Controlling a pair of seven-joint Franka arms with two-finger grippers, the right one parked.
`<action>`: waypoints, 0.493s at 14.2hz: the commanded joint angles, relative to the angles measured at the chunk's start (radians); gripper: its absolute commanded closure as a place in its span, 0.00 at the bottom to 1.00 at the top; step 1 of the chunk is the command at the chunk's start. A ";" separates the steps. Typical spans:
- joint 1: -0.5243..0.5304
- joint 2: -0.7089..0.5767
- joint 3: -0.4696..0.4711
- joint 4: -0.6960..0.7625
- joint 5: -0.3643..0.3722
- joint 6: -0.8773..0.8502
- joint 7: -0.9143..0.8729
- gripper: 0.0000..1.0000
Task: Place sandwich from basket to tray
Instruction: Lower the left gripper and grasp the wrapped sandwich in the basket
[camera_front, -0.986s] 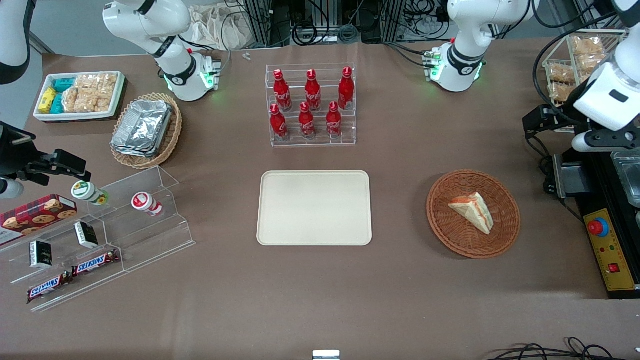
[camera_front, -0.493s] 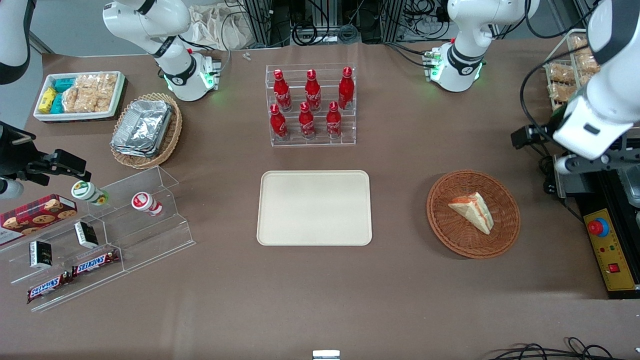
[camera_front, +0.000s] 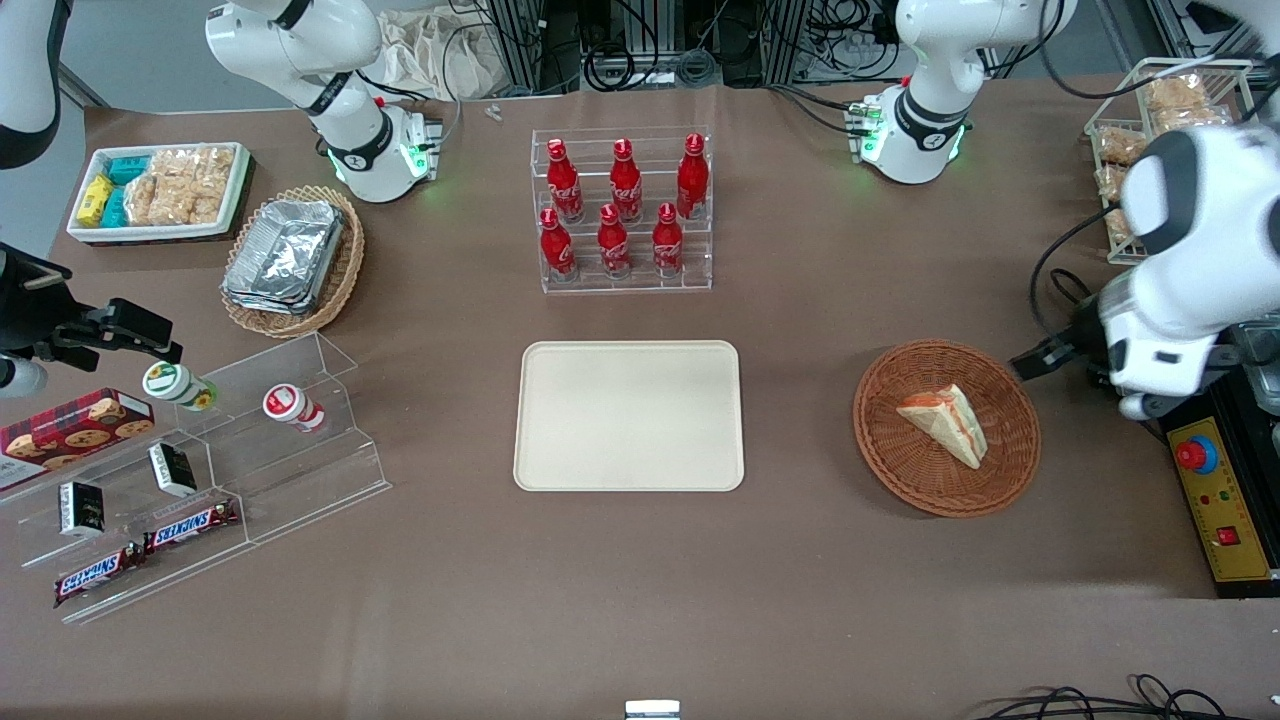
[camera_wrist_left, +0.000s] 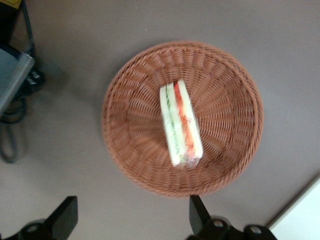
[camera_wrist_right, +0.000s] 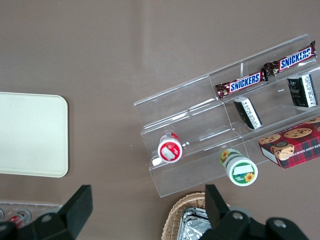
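Not started: sandwich (camera_wrist_left: 180, 124) lying in basket (camera_wrist_left: 226, 75), tray (camera_front: 629, 415) bare on counter (camera_front: 800, 560), gripper (camera_wrist_left: 131, 220) hovering above basket edge, fingers (camera_wrist_left: 64, 219) spread wide, holding nothing; descent, grasp, carry, release all left.

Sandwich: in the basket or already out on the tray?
In. The sandwich lies in the basket; the tray holds nothing. The pincer hangs open above the basket, not touching it.

You can read "SNICKERS" in white-and-blue lettering on two brown candy bars (camera_wrist_right: 240, 84) lying on the clear acrylic stand (camera_wrist_right: 200, 107); no other text is legible.
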 joint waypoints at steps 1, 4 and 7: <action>-0.041 0.066 -0.019 -0.107 -0.005 0.209 -0.225 0.00; -0.076 0.169 -0.018 -0.121 0.016 0.283 -0.442 0.00; -0.077 0.179 -0.016 -0.140 0.055 0.292 -0.445 0.00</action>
